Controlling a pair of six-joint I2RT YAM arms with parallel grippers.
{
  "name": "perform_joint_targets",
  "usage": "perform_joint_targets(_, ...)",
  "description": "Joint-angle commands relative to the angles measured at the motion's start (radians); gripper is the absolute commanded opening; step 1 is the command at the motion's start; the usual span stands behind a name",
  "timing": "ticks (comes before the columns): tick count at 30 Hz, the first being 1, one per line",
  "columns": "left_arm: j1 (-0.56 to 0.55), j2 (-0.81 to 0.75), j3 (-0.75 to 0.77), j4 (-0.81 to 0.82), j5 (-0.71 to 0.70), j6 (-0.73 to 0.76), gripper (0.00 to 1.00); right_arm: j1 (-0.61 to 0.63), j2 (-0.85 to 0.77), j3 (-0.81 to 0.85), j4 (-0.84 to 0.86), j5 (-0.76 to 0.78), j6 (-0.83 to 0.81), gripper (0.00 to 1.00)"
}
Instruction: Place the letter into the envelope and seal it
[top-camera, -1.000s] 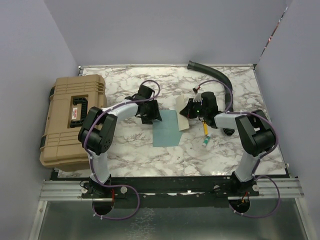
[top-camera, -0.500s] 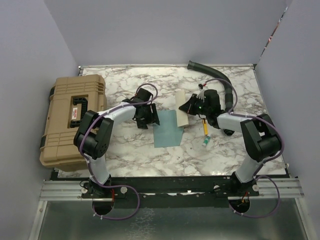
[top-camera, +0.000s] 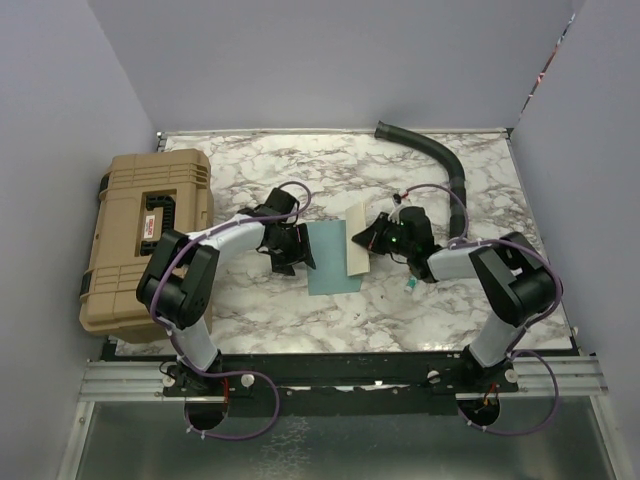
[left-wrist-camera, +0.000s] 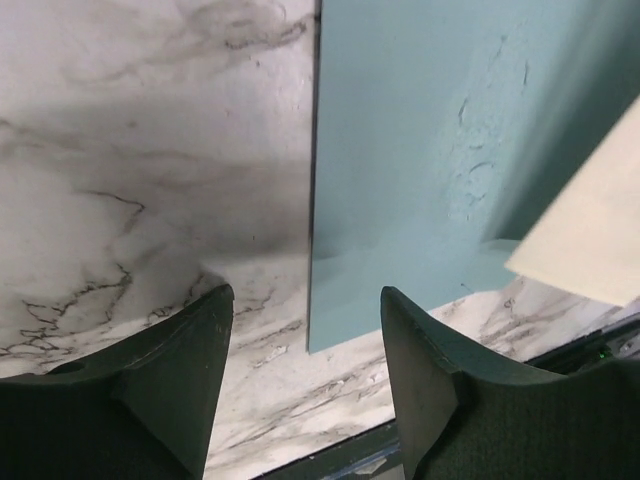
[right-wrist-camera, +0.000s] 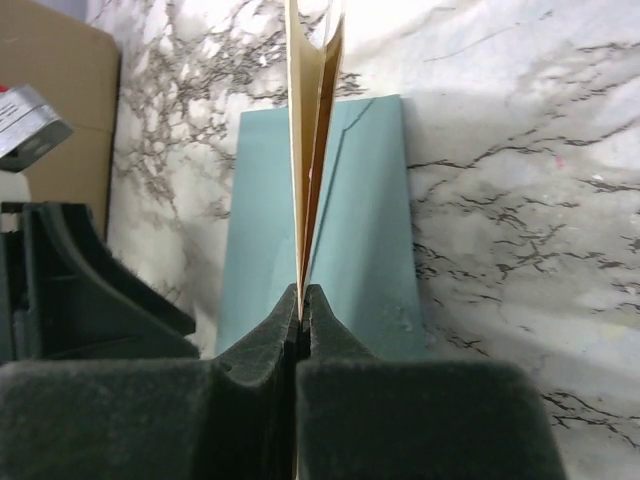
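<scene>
The teal envelope (top-camera: 328, 258) lies flat on the marble table, also seen in the left wrist view (left-wrist-camera: 420, 150) and the right wrist view (right-wrist-camera: 360, 220). My right gripper (top-camera: 366, 238) is shut on the tan letter (top-camera: 356, 240), which it holds on edge over the envelope's right side; the right wrist view shows the folded letter (right-wrist-camera: 312, 120) rising from the pinched jaws (right-wrist-camera: 302, 300). My left gripper (top-camera: 300, 252) stands open at the envelope's left edge. In the left wrist view its gap (left-wrist-camera: 306, 330) spans the envelope's near corner, and a corner of the letter (left-wrist-camera: 590, 250) shows at right.
A tan hard case (top-camera: 140, 235) sits at the table's left edge. A black hose (top-camera: 430, 155) curves across the back right. A small green item (top-camera: 410, 285) lies just on the near side of the right gripper. Grey walls enclose the table.
Both grippers came forward toward the near side. The right one carried the letter left and down, over the envelope's right part. The left gripper moved to the envelope's left edge.
</scene>
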Motion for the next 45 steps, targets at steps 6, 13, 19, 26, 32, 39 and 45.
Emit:
perform_joint_targets(6, -0.002, -0.010, -0.082, -0.022, 0.111, -0.023, 0.60, 0.041, 0.086, -0.078, 0.236, 0.128, -0.033, 0.00)
perform_joint_targets(13, -0.002, -0.006, -0.118, 0.066, 0.149, -0.087, 0.53, 0.063, 0.125, -0.083, 0.271, 0.176, 0.008, 0.01)
perform_joint_targets(19, 0.000, -0.020, -0.113, 0.113, 0.130, -0.127, 0.50, 0.071, 0.128, -0.057, 0.193, 0.155, 0.085, 0.01)
perform_joint_targets(26, -0.001, -0.046, -0.133, 0.174, 0.088, -0.170, 0.44, 0.071, 0.139, -0.019, 0.042, 0.127, 0.232, 0.01)
perform_joint_targets(32, 0.000, -0.041, -0.152, 0.202, 0.086, -0.225, 0.42, 0.071, 0.179, 0.020, -0.035, 0.101, 0.348, 0.01)
perform_joint_targets(39, 0.000, -0.040, -0.152, 0.213, 0.075, -0.245, 0.41, 0.069, 0.169, 0.050, -0.171, 0.101, 0.426, 0.01)
perform_joint_targets(45, 0.006, -0.029, -0.157, 0.226, 0.054, -0.266, 0.39, 0.064, 0.096, -0.007, -0.181, 0.174, 0.447, 0.00)
